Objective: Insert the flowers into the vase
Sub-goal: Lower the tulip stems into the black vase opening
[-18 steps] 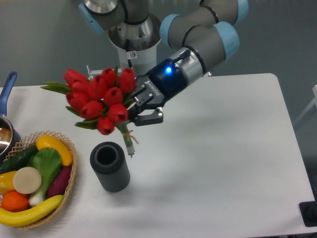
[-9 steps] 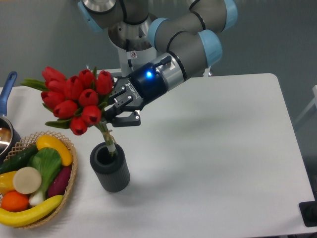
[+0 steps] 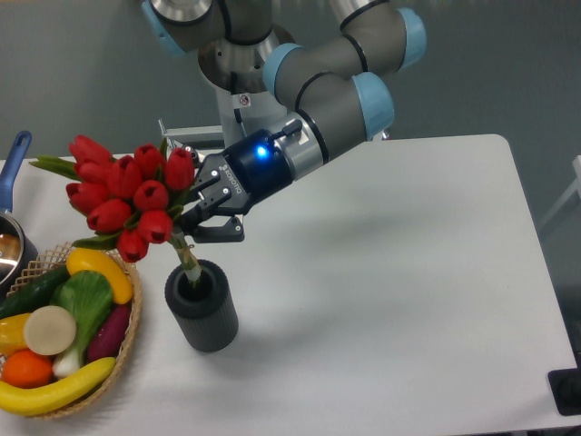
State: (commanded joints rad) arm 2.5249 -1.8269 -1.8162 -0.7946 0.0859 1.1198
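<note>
The flowers (image 3: 123,195) are a bunch of red tulip buds with green leaves, tilted to the left. My gripper (image 3: 195,218) is shut on the bunch just below the buds. The tied stems (image 3: 189,265) point down into the round mouth of the dark grey ribbed vase (image 3: 201,307), which stands upright on the white table at the lower left. The stem tips are inside the mouth. The buds hang above and to the left of the vase.
A wicker basket (image 3: 127,341) with toy fruit and vegetables sits just left of the vase. A pot with a blue handle (image 3: 14,163) is at the far left edge. The arm's base stands at the back of the white table (image 3: 408,291).
The gripper has carried the flowers left and down. The stems were beside the vase one second ago and now reach into its mouth, a little deeper than half a second ago.
</note>
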